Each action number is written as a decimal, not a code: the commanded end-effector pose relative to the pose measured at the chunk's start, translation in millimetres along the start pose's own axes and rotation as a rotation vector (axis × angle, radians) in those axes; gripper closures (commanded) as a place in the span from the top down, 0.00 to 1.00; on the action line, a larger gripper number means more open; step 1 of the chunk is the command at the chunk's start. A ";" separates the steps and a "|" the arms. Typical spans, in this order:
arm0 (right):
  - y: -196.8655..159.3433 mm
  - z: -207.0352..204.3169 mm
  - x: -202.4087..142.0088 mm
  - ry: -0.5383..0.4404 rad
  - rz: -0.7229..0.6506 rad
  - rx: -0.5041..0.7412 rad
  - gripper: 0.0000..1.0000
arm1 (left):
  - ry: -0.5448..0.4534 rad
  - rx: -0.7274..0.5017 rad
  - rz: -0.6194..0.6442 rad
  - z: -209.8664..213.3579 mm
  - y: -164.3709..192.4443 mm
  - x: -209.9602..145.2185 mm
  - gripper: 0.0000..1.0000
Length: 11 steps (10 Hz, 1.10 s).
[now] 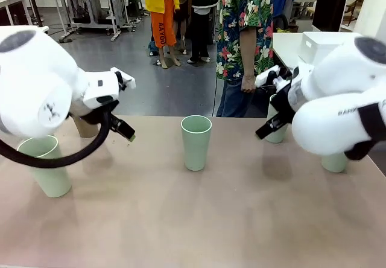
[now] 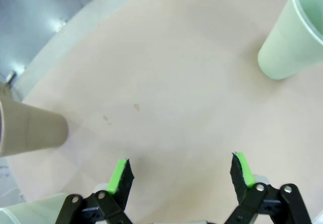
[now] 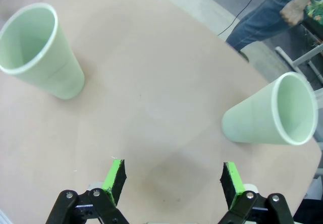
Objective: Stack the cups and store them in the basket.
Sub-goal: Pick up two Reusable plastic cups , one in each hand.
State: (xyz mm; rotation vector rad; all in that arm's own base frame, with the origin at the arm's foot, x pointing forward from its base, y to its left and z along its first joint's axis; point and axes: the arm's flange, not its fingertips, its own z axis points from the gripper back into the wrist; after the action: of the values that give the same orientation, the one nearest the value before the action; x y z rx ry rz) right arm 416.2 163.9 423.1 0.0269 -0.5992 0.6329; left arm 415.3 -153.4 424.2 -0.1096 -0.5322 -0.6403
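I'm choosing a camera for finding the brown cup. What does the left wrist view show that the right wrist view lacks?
Left wrist view: the tan cup at picture left and the open left gripper. Right wrist view: a person's hand and jeans, plus the open right gripper. Both: the table and mint green cups.

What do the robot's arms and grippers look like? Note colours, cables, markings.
The left arm and right arm have rounded white shells. A black cable loops under the left; the right bears dark lettering. The left gripper and right gripper have black fingers, green pads.
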 end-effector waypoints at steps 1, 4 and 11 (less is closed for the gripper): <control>-28.0 41.2 21.7 -0.020 0.023 0.060 1.00 | 0.005 -0.088 -0.076 37.3 26.6 10.0 1.00; -83.1 93.8 15.3 -0.043 0.089 0.129 1.00 | -0.015 -0.264 -0.252 97.4 54.2 4.2 1.00; -201.0 141.2 -127.1 -0.283 0.190 0.289 1.00 | -0.292 -0.564 -0.439 171.1 196.8 -81.0 1.00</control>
State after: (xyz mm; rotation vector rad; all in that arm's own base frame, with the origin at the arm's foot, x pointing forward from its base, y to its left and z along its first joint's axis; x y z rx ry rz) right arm 373.6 -90.7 511.2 0.2976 -0.7661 0.8883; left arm 386.5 84.6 546.2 -0.5861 -0.6413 -1.1812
